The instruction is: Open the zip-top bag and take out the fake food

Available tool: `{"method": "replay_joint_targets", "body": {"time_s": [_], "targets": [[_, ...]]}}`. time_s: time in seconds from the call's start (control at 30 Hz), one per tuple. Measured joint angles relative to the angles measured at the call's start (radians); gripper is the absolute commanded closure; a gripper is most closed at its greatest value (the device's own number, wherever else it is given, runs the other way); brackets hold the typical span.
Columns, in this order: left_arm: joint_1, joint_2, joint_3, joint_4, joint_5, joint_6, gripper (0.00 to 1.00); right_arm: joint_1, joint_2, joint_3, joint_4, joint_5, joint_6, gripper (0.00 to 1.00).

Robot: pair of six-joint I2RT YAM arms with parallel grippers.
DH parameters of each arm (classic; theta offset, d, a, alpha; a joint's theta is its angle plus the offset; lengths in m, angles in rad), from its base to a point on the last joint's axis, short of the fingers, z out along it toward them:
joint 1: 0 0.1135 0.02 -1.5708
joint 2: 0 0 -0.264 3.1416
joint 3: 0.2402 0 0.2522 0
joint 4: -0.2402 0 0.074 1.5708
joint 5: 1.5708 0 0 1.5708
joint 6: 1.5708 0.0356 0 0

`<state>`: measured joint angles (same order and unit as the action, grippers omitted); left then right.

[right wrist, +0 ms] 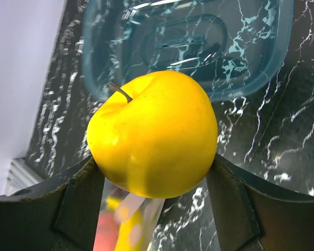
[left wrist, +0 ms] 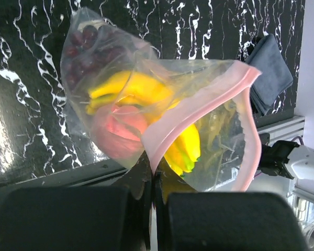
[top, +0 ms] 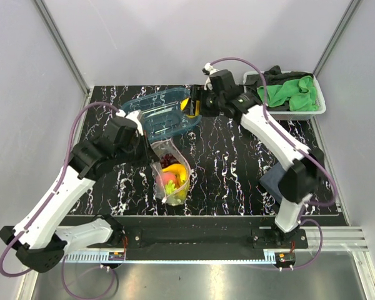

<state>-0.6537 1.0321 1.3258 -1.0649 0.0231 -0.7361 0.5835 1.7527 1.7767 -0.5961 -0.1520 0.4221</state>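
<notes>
The clear zip-top bag (top: 172,175) hangs over the black marble table, its pink zip strip (left wrist: 199,104) gaping open. My left gripper (left wrist: 154,175) is shut on the pink strip at the bag's edge. Fake food still lies inside: a yellow banana bunch (left wrist: 125,86), a pink-red peach (left wrist: 118,130) and dark purple grapes (left wrist: 83,47). My right gripper (right wrist: 154,172) is shut on a round yellow fruit (right wrist: 154,138) with a short stem. It holds the fruit well above the right end of the blue-tinted tray (right wrist: 272,57), at the back of the table (top: 189,106).
The blue-tinted clear tray (top: 159,115) lies at the back centre-left. A white basket (top: 319,103) with green and black cloths stands at the back right. A dark folded cloth (top: 272,181) lies beside the right arm's base.
</notes>
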Motion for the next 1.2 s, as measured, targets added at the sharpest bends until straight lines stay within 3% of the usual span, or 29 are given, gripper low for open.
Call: {"method": "replay_joint_targets", "body": {"time_s": [0.2,0.23,0.4,0.43,0.5,0.53,0.67,0.77,0.9,1.03,1.2], "targets": [[0.001,0.047,0.056,-0.019,0.033,0.041,1.00,-0.011,0.260,0.149,0.042,-0.026,-0.010,0.77],[0.001,0.050,0.056,-0.023,0.042,0.048,1.00,-0.011,0.306,0.174,0.046,-0.029,-0.010,0.68],[0.001,0.063,0.055,-0.034,0.091,0.074,1.00,-0.012,0.500,0.306,0.022,-0.043,-0.010,0.45],[0.001,0.069,0.055,-0.034,0.102,0.081,1.00,-0.013,0.531,0.332,0.011,-0.044,-0.010,0.35],[0.001,0.085,0.055,-0.033,0.123,0.094,1.00,-0.013,0.587,0.393,-0.019,-0.043,-0.011,0.26],[0.001,0.095,0.055,-0.034,0.132,0.101,1.00,-0.013,0.612,0.429,-0.042,-0.042,-0.011,0.15],[0.001,0.124,0.055,-0.032,0.164,0.116,1.00,-0.013,0.703,0.592,-0.129,-0.037,-0.021,0.00],[0.001,0.130,0.055,-0.024,0.184,0.121,1.00,-0.013,0.734,0.674,-0.190,-0.023,-0.031,0.00],[0.001,0.143,0.055,0.006,0.214,0.122,1.00,-0.013,0.707,0.656,-0.245,-0.015,-0.045,0.00],[0.001,0.189,0.055,0.056,0.256,0.108,1.00,-0.014,0.565,0.457,-0.277,-0.015,-0.052,0.01],[-0.005,0.256,0.055,0.140,0.312,0.080,1.00,-0.017,0.243,0.088,-0.268,-0.025,-0.041,0.07]]}}
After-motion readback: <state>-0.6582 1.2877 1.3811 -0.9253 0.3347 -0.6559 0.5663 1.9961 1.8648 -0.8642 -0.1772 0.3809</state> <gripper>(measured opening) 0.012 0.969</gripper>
